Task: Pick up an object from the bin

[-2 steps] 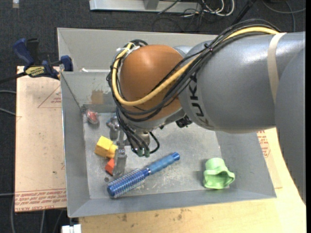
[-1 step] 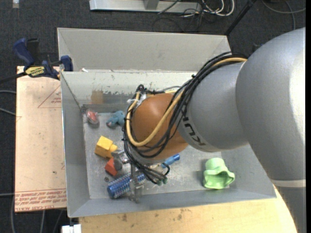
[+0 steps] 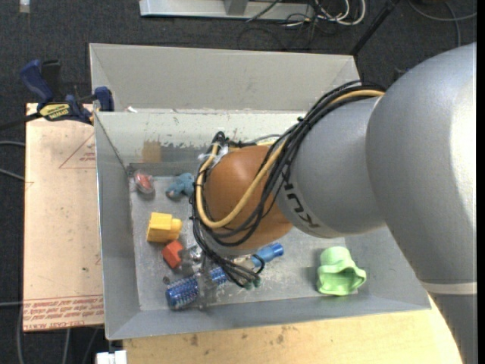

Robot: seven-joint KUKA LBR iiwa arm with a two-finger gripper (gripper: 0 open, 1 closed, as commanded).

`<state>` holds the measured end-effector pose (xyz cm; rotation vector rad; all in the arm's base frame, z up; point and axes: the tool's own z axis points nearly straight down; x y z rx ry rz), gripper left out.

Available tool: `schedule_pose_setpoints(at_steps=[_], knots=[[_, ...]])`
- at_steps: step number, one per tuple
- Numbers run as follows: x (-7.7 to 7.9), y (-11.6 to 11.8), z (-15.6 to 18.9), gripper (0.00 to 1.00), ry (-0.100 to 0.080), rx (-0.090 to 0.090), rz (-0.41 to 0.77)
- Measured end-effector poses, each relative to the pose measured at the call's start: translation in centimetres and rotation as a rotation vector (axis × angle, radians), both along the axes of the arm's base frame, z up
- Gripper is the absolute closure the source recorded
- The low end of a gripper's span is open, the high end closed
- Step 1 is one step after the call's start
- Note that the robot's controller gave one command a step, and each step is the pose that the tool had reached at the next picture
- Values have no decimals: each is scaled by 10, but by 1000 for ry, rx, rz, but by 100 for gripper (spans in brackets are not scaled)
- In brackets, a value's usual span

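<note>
Lying near the front wall of the bin (image 3: 114, 218), toward its left corner, a blue ridged roller (image 3: 180, 293) is seen, set at a slant with its left end closer to the front. The gripper (image 3: 200, 270) is lowered onto the roller's upper right part, so that the roller's middle is covered by it. Whether the two are touching cannot be told. Whether the gripper is spread or closed cannot be told either, as its tip is buried under cables and its own metal parts.

A small red block (image 3: 173, 254) is found just to the left of the gripper. A yellow block (image 3: 163, 227) is placed just behind the red one. A short blue piece (image 3: 269, 253) is seen on the gripper's right, partly tucked under the wrist.

Above the gripper the wrist is wrapped in an orange cover (image 3: 242, 196), round which black and yellow cables (image 3: 227, 222) are looped and allowed to hang down to the gripper. The grey arm (image 3: 394, 158) is brought in from the right and tilted steeply down toward the front left of the bin.

Farther back, a teal figure (image 3: 180, 185) and a small pink and grey thing (image 3: 143, 183) are seen by the rear left. A green lumpy thing (image 3: 339, 272) is set well apart at the front right.
</note>
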<state>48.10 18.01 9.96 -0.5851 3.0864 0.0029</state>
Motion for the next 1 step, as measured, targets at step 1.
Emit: schedule_pose_setpoints(at_steps=[1], knots=[[30, 10, 186, 100, -10, 3, -63]])
